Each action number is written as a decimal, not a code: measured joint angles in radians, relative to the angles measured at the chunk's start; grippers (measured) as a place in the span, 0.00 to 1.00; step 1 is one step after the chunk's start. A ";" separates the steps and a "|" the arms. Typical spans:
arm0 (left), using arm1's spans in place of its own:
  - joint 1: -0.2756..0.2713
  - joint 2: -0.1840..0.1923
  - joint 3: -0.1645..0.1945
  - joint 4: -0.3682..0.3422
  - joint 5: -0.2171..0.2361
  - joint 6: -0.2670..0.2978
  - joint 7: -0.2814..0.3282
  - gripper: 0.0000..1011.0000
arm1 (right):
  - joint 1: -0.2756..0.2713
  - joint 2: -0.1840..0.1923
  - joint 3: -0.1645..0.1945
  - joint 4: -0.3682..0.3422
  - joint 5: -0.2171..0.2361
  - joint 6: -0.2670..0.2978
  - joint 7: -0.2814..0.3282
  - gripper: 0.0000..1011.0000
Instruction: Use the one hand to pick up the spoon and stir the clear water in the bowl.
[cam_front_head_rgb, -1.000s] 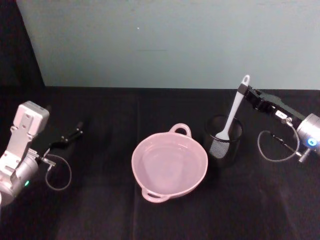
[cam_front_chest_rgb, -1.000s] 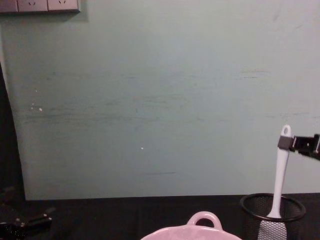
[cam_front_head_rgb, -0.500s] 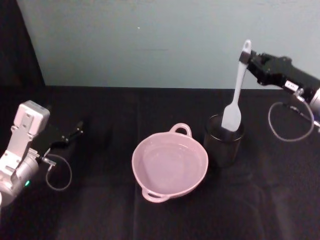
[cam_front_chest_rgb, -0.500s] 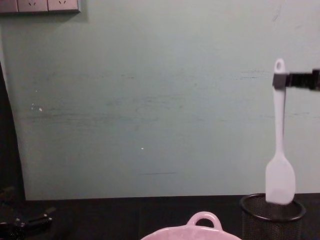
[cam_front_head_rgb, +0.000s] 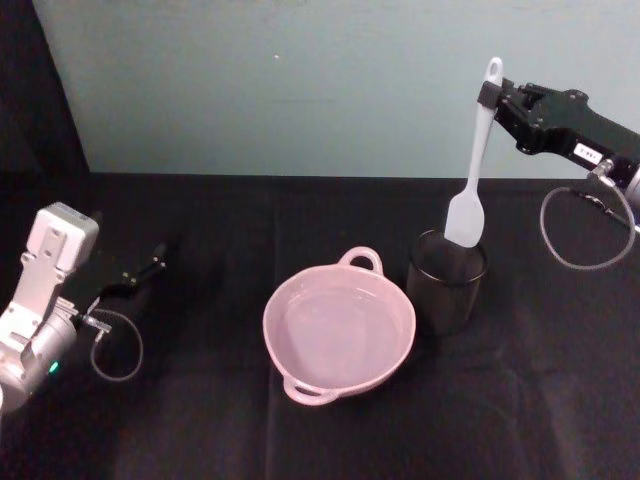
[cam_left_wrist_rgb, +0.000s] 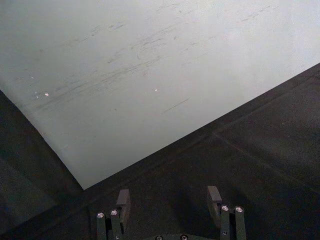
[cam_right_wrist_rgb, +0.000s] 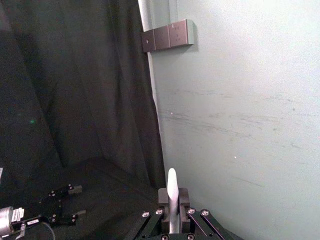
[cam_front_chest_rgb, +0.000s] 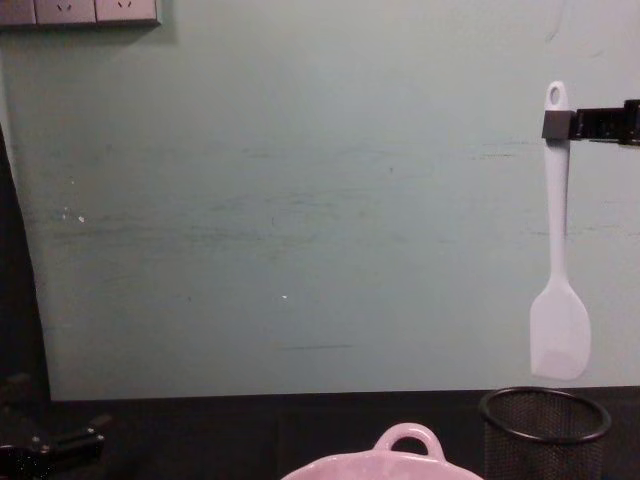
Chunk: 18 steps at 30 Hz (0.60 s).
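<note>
Your right gripper is pinching one spoon above one mesh cup, right of one bowl; its sticker is unreadable; left gripper is lying open

My right hand is long, black and boxy, with a white label sticker near its silver wrist, a grey cable looping beside that wrist.

White spoon seemingly within right gripper
</note>
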 joint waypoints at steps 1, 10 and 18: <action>0.000 0.000 0.000 0.000 0.000 0.000 0.000 0.99 | 0.000 0.000 0.000 0.000 0.000 0.000 0.000 0.12; 0.000 0.000 0.000 0.000 0.000 0.000 0.000 0.99 | 0.001 -0.001 -0.002 0.003 0.001 0.001 0.000 0.12; 0.000 0.000 0.000 0.000 0.000 0.000 0.000 0.99 | -0.009 -0.004 0.001 -0.001 0.001 -0.009 0.004 0.12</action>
